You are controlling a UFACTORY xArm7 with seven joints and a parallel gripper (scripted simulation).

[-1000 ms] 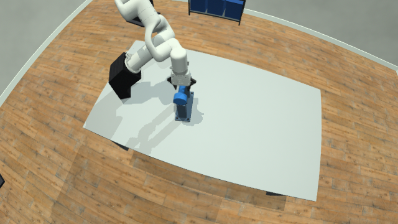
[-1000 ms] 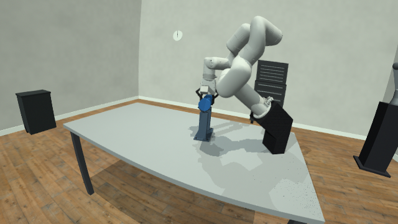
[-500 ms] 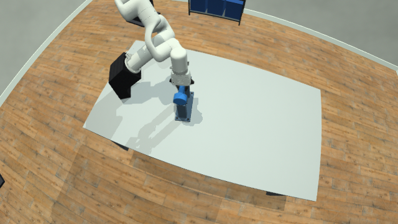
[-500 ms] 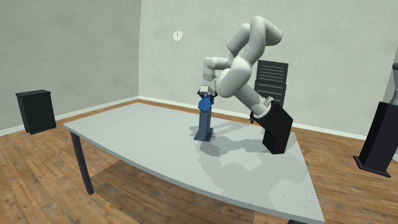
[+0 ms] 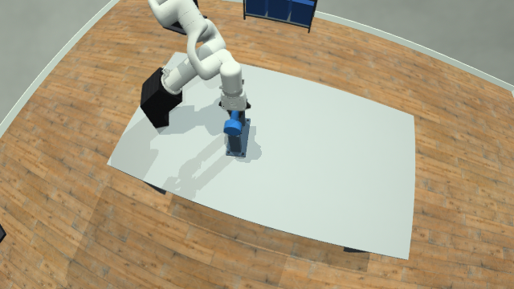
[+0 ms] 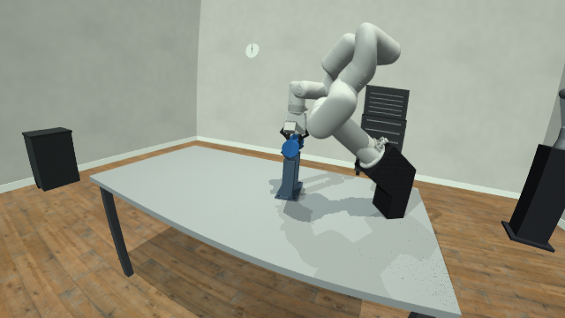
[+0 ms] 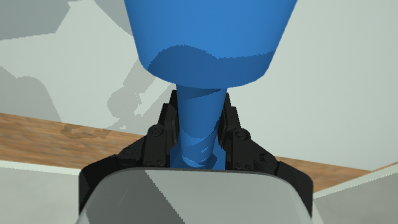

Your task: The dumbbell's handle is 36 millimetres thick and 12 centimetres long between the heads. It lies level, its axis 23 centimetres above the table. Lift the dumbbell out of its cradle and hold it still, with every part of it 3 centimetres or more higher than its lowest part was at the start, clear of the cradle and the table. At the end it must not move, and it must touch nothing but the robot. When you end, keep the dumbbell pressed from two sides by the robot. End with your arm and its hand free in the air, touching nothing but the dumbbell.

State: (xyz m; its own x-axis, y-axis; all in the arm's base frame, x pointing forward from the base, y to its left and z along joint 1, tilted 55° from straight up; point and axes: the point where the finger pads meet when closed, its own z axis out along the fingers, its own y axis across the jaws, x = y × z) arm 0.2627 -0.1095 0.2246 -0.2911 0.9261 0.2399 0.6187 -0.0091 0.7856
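Your tool (image 7: 199, 131) is clenched on the dumbbell (image 7: 200, 120), with one black finger (image 7: 165, 131) pressed against each side of the smooth blue cylindrical handle. In the wrist view the fingers look matte, angular and jointed, with small round fasteners on their outer faces, and they meet the handle just below the broad blue head that fills the top of the picture. That head is a plain, slightly tapered drum with a flat end face and no markings you can make out.

From the top view, the dumbbell (image 5: 233, 125) sits at the upper end of the cradle (image 5: 237, 142), a slate-blue upright stand on a flat rectangular foot plate with small dots at its corners. The exterior view shows the cradle (image 6: 290, 178) as a slim, boxy column leaning a little, with the round blue head (image 6: 290, 149) at its top and the tool (image 6: 293, 137) directly above. You cannot tell from these views whether the handle is touching the cradle's saddle or is just above it.

The tabletop (image 5: 329, 168) is a pale grey, matte slab with a curved edge. The arm's glossy white, rounded links rise from a black, blocky, tilted base (image 6: 395, 185).
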